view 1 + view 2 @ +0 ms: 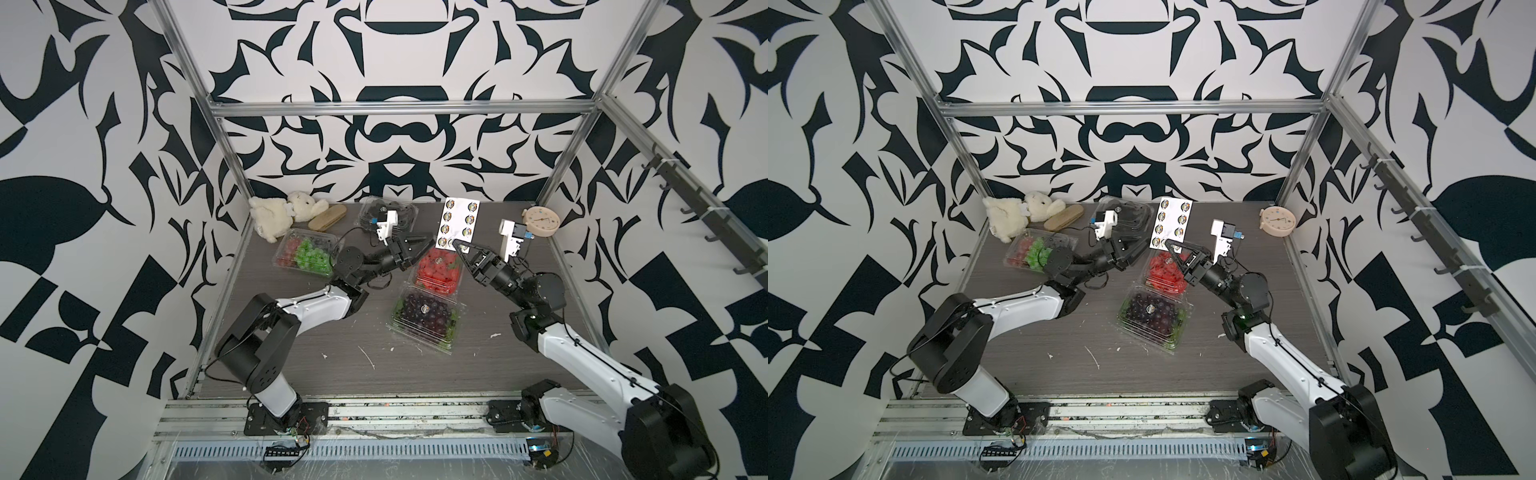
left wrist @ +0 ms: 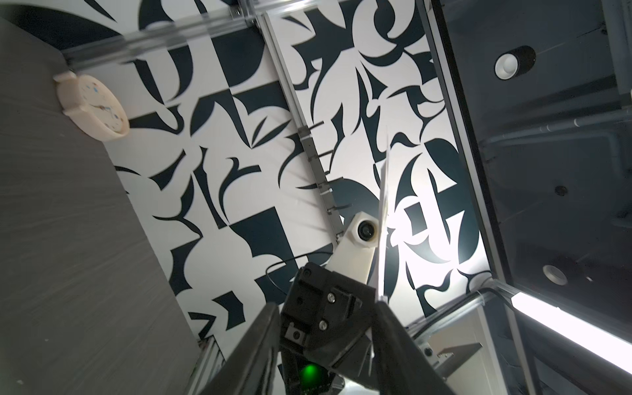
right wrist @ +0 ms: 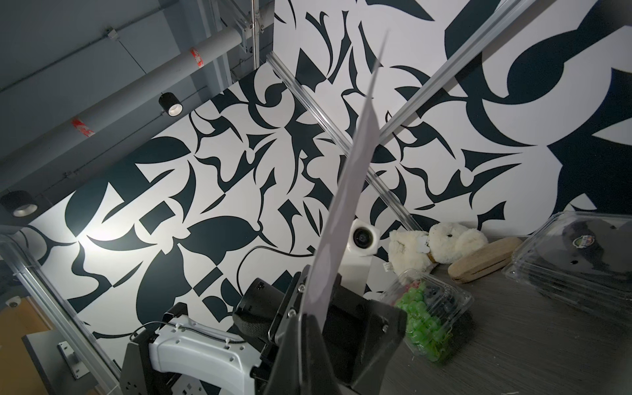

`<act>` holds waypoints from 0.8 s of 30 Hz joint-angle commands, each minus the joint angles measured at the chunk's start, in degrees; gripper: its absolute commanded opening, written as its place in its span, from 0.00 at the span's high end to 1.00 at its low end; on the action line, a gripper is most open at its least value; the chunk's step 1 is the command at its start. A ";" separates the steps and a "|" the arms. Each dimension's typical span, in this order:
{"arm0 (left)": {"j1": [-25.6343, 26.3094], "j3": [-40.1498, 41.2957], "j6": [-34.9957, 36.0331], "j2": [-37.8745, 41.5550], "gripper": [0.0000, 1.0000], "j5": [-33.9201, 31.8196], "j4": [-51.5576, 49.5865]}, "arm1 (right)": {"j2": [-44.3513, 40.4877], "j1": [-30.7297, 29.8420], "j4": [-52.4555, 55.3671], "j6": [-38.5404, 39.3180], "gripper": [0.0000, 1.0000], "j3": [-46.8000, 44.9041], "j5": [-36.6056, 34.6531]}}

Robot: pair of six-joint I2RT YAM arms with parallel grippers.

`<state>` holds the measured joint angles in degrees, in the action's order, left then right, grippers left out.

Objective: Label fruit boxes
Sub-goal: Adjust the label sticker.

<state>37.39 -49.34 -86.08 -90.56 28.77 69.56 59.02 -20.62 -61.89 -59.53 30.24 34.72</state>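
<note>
Right pincer clenched on the lower edge of the sticker sheet, which is held above the desk. Left pincer released, jaws apart, just beside the sheet. Strawberry punnet at desk centre, with the dark-grape punnet just beside it toward the front edge; each bears a round label. Mixed-fruit punnet near the left edge; black-berry punnet at the far edge.

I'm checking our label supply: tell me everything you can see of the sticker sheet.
The sticker sheet is a thin white rectangular sheet bearing two columns of round printed stickers. It is held above the table, its lower edge pinched in the shut right end effector. Whether the open left end effector touches it is unclear.
</note>
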 commanded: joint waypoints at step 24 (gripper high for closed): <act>4.53 -13.86 24.56 11.55 0.57 0.46 -47.22 | -3.30 -0.30 10.02 9.44 1.00 1.48 1.97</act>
<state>41.80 -62.04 -62.89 -79.50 28.51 22.65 57.23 -20.67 -50.17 -51.03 30.24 35.77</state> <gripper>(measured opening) 0.434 0.039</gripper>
